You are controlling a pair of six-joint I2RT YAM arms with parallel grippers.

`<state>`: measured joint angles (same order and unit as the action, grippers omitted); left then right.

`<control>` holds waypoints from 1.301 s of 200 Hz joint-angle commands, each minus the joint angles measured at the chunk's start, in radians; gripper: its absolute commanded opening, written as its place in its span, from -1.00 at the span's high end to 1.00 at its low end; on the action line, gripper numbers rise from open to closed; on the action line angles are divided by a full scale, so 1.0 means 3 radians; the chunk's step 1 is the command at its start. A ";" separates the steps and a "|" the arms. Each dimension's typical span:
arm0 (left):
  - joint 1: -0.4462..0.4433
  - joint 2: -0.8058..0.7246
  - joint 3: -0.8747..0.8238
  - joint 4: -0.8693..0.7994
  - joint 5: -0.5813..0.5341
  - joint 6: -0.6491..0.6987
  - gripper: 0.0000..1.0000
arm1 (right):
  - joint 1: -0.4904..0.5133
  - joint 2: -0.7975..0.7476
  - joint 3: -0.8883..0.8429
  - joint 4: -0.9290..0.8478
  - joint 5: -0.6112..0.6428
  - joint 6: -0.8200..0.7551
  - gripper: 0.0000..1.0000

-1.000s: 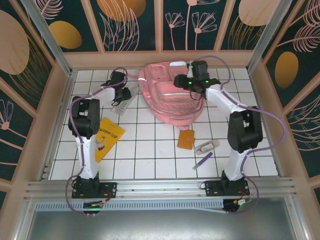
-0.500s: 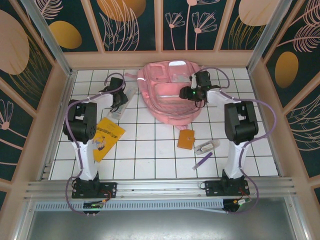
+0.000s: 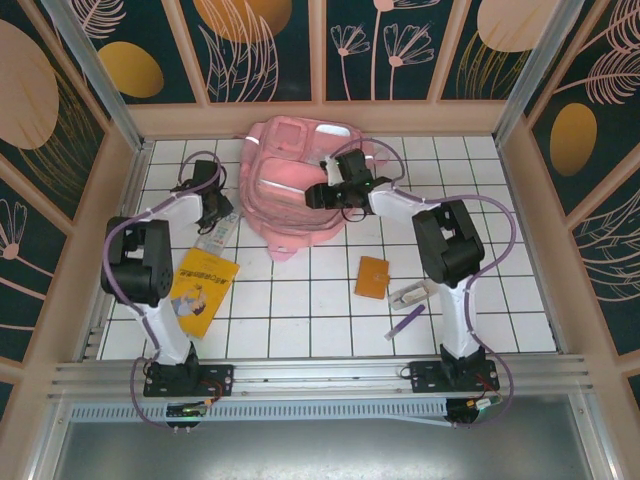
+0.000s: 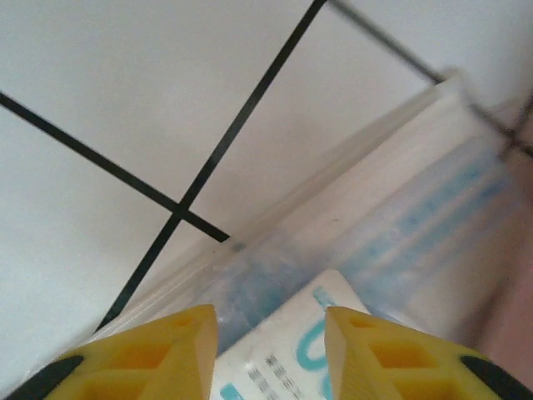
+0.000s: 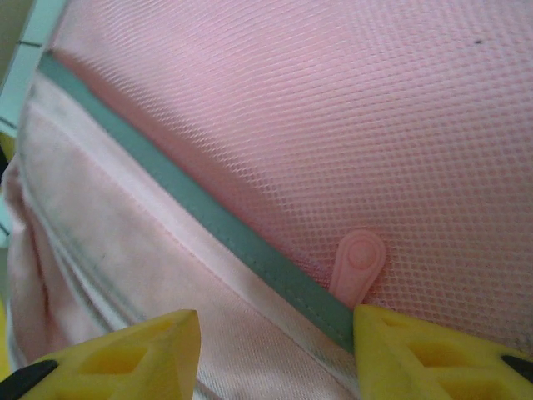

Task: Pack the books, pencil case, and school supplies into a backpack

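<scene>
The pink backpack (image 3: 290,170) lies at the back middle of the table. My right gripper (image 3: 318,196) sits on its right front, jaws wide open against the backpack (image 5: 275,125); a grey-green trim runs between the right gripper's (image 5: 275,321) yellow fingers, and a pink zip pull (image 5: 360,265) shows beside one. My left gripper (image 3: 213,208) stands open right over the clear pencil case (image 3: 219,236). The left gripper (image 4: 271,321) straddles the pencil case (image 4: 375,250) and its blue-printed label. The yellow-orange booklet (image 3: 200,285) lies front left, the small orange booklet (image 3: 372,277) right of centre.
A whitish-grey chunky item (image 3: 413,293) and a thin purple pen (image 3: 405,322) lie front right on the white gridded table (image 3: 300,310). Wooden walls close in the table at the back and both sides.
The backpack has slid left with my right gripper on it. My left arm has swung left and the pencil case has shifted left and nearer with it; the left jaws have widened.
</scene>
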<state>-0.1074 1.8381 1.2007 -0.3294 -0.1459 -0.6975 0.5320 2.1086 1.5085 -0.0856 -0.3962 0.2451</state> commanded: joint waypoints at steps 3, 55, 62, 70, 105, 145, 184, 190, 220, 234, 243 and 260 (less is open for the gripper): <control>-0.0018 -0.0559 -0.0040 0.0264 0.0261 0.0412 0.08 | -0.0062 -0.0112 -0.0037 -0.0058 -0.0090 -0.0016 -0.02; -0.0822 -0.0877 -0.0034 0.0563 0.0619 0.2154 -0.34 | -0.0481 -0.0812 -0.0416 0.0109 -0.0580 -0.0094 -0.09; -0.0989 -0.0835 -0.0047 0.0573 0.0610 0.2451 -0.35 | -0.0611 -0.0894 -0.0505 0.0202 -0.0470 -0.0019 -0.09; -0.1148 -0.0767 -0.0067 0.0594 0.0621 0.2762 -0.40 | -0.0771 -0.0967 -0.0616 0.0304 -0.0372 0.0098 -0.09; -0.1625 -0.0261 0.0114 0.0712 0.0137 0.3500 -0.43 | -0.1334 -0.1045 -0.0808 0.0274 -0.0263 0.0378 -0.09; -0.1673 0.0431 0.0818 0.0696 -0.0508 0.3311 -0.46 | -0.1390 -0.1186 -0.0978 0.0105 0.0013 0.0173 -0.10; -0.1690 0.0881 0.1308 0.0444 0.0191 0.3201 -0.64 | -0.1386 -0.1188 -0.1123 0.0230 0.0175 -0.0003 -0.16; -0.1693 0.0924 0.1325 0.0440 0.0276 0.3186 -0.65 | -0.1387 -0.1164 -0.1141 0.0294 0.0174 -0.0114 -0.16; -0.1708 0.1029 0.1331 0.0388 0.0570 0.3212 -0.78 | -0.1384 -0.0911 -0.1065 0.0489 -0.0152 -0.0935 -0.16; -0.1710 0.1083 0.1338 0.0406 0.0416 0.3122 -0.79 | -0.1385 -0.0767 -0.0887 0.0342 -0.0179 -0.1040 -0.15; -0.1707 0.1153 0.1378 0.0418 0.0143 0.3021 -0.78 | -0.1385 -0.0702 -0.0826 0.0309 -0.0233 -0.1035 -0.15; -0.1709 0.1317 0.1540 0.0327 -0.0382 0.2842 -0.70 | -0.1380 -0.0634 -0.0819 0.0367 -0.0357 -0.0923 -0.15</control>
<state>-0.6193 2.1677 1.5970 -0.1856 -0.0887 0.2283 0.1158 1.8778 1.2335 0.0124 -0.4374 0.0200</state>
